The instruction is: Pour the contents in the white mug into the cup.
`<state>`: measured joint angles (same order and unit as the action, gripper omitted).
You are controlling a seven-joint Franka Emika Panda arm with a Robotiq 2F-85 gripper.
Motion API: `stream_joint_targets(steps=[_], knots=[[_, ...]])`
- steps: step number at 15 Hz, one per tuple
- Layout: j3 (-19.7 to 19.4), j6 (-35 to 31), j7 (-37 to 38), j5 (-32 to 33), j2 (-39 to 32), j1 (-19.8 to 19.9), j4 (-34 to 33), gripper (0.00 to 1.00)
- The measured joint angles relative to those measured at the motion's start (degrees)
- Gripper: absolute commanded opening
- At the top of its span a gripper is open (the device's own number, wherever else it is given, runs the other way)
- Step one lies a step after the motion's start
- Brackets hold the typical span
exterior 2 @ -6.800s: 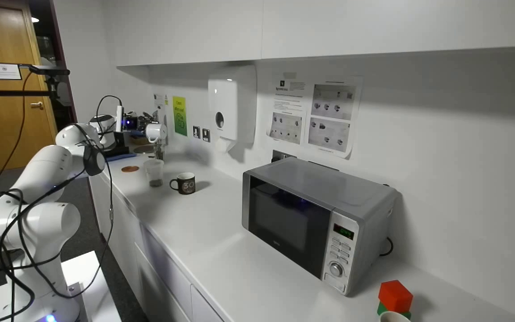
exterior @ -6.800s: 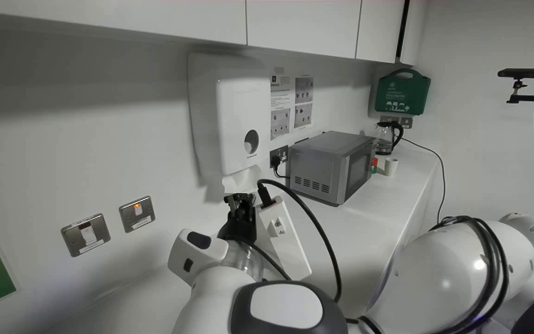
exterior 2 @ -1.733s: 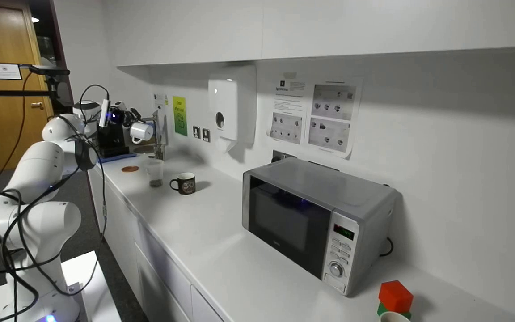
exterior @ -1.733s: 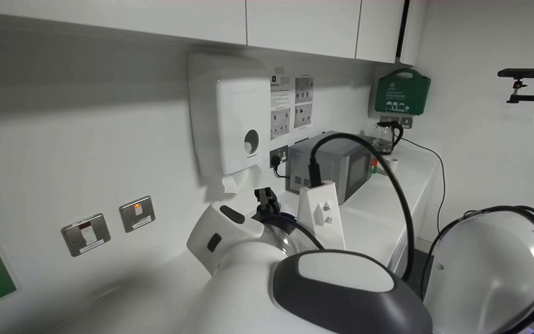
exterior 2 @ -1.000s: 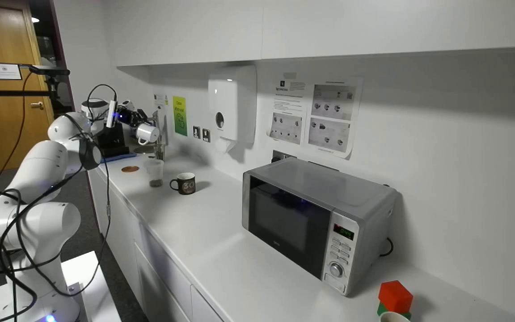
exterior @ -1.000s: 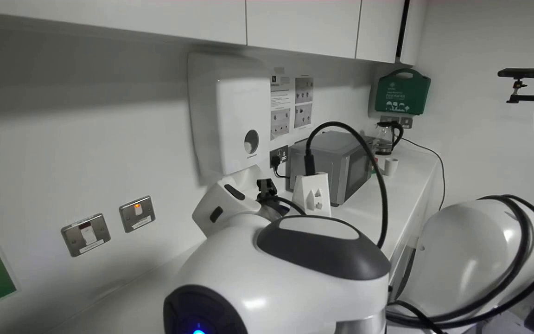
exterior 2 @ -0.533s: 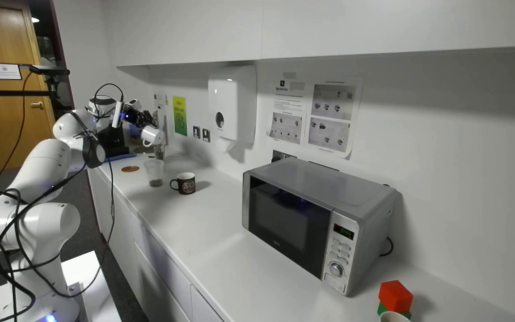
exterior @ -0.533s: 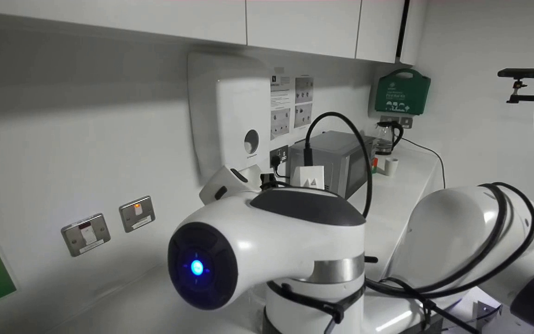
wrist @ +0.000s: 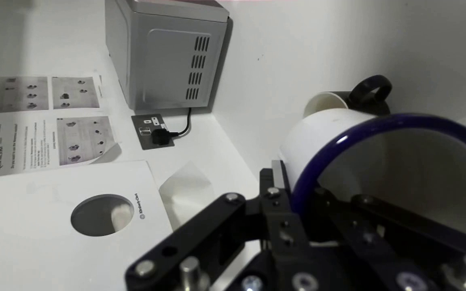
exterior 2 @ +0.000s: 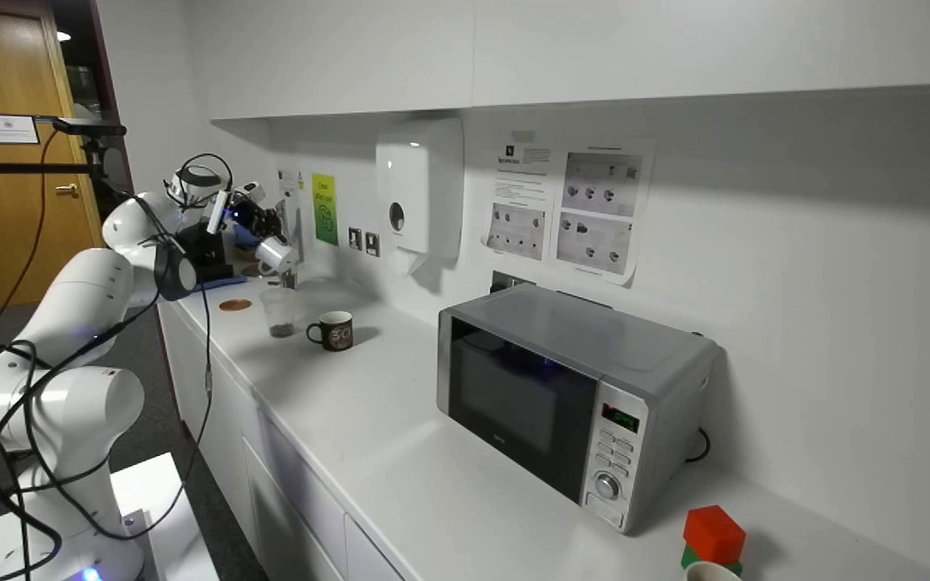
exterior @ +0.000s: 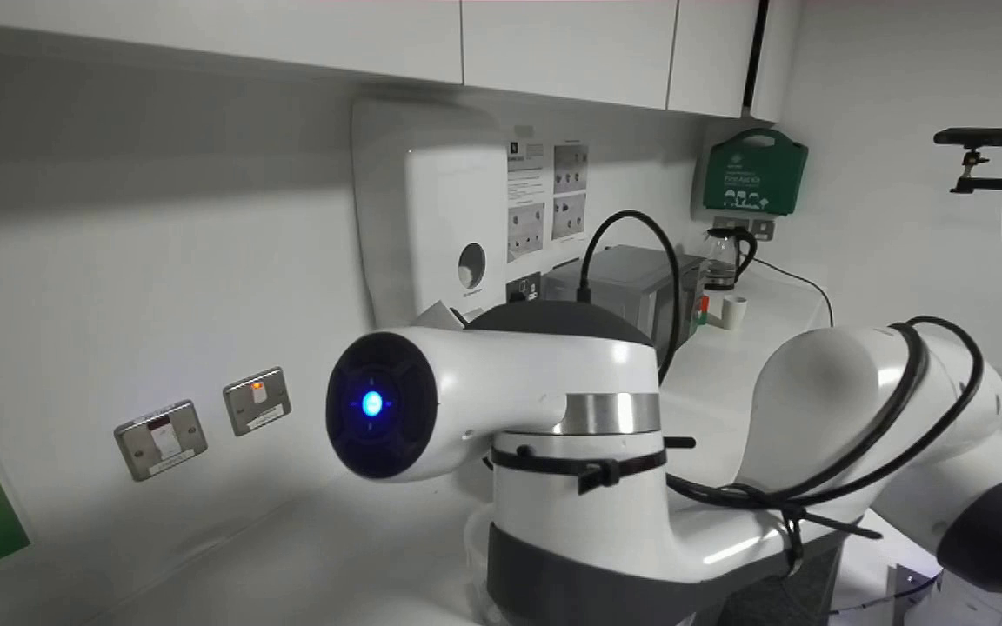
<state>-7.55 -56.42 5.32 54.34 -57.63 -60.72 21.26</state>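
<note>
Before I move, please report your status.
End effector gripping white mug by its rim. Tilted, clear of the counter. Dark mug beside cup, perhaps in the way.

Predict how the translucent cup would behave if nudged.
The cup is probably light: its translucent wall suggests thin plastic. Pushed high, it might tip, being taller than wide. The dark patch at its bottom may be contents steadying it.

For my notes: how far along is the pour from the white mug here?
Looks done: the tool is shut on the white mug, and dark contents show at the bottom of the cup, so some pouring has probably happened. In hand: the mug hangs tilted above the counter. Left: probably setting it down, though part of its inside is hidden, so leftovers can't be ruled out.
</note>
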Motion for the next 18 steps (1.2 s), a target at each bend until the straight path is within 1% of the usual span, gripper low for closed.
stream_joint_targets(steps=[10,18], knots=[[-0.1,-0.1,5.5,-9.3,0.5,1.8,-0.1,0.01],[-0.1,-1.3,6.5,-16.0,1.6,3.8,-0.2,0.01]])
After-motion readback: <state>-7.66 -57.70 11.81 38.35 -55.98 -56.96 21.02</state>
